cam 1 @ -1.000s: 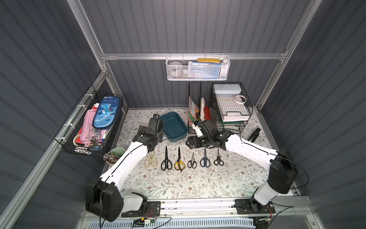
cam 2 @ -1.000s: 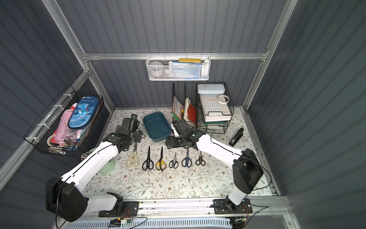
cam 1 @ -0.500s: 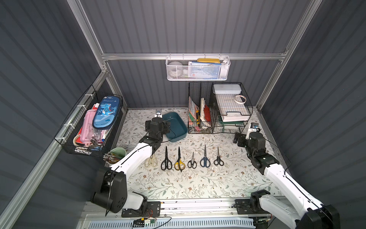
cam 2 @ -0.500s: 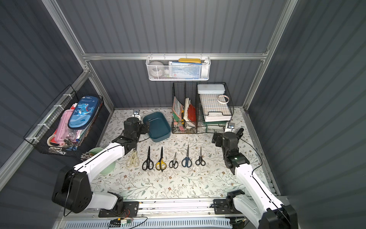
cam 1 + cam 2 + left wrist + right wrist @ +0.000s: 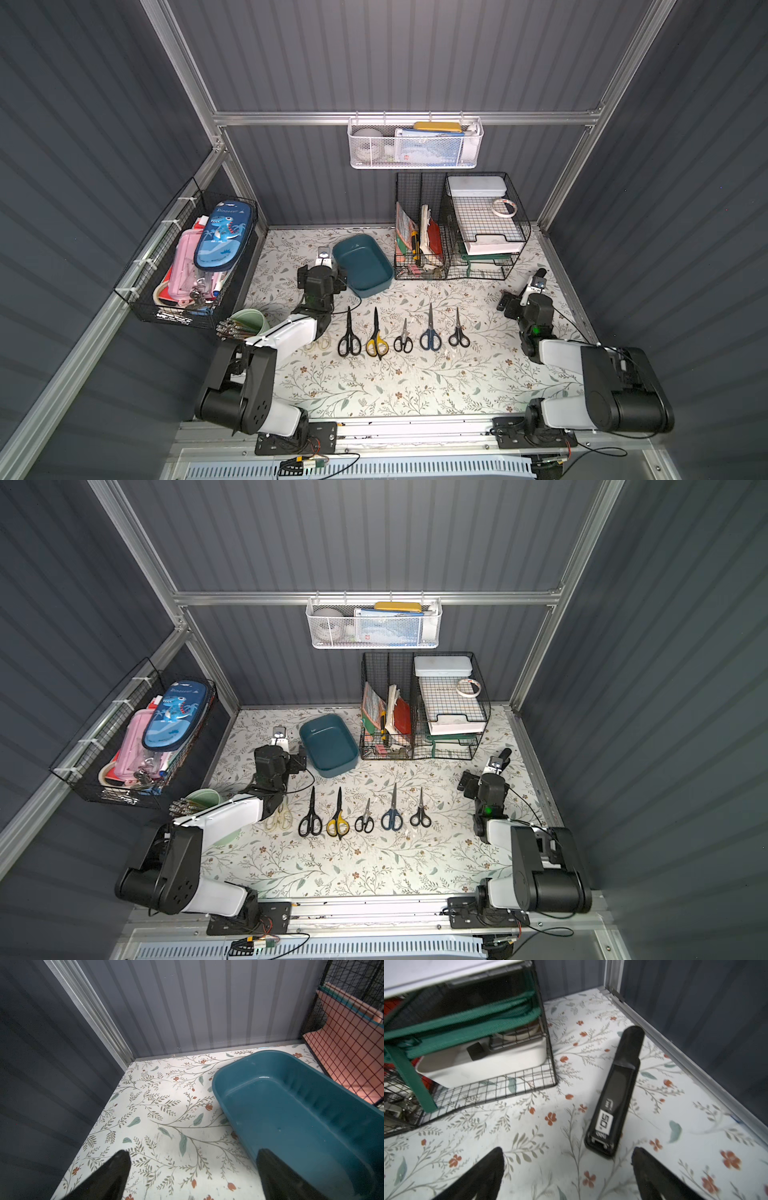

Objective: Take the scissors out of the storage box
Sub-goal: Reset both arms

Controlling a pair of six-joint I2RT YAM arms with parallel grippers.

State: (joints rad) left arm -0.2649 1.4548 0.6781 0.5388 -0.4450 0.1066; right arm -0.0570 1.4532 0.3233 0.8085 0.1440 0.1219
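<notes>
Several scissors lie side by side on the floral table, blades pointing to the back: a larger black pair (image 5: 349, 334), a yellow-and-black pair (image 5: 376, 337), a small black pair (image 5: 403, 340), a blue pair (image 5: 430, 332) and another small black pair (image 5: 458, 333). The teal storage box (image 5: 363, 266) (image 5: 291, 1109) stands behind them with nothing inside. My left gripper (image 5: 193, 1152) (image 5: 321, 272) hovers open just left of the box. Far to the right, my right gripper (image 5: 568, 1150) (image 5: 524, 297) is open over bare table.
A black stapler (image 5: 614, 1095) lies just ahead of the right gripper by the right wall. Black wire baskets (image 5: 461, 232) stand at the back right. A pale-handled pair of scissors (image 5: 278, 816) and a green cup (image 5: 249, 322) sit by the left arm.
The right arm has swung from the table's middle, beside the box, back to the right wall and folded. The left arm has folded back; its gripper stays by the box.
</notes>
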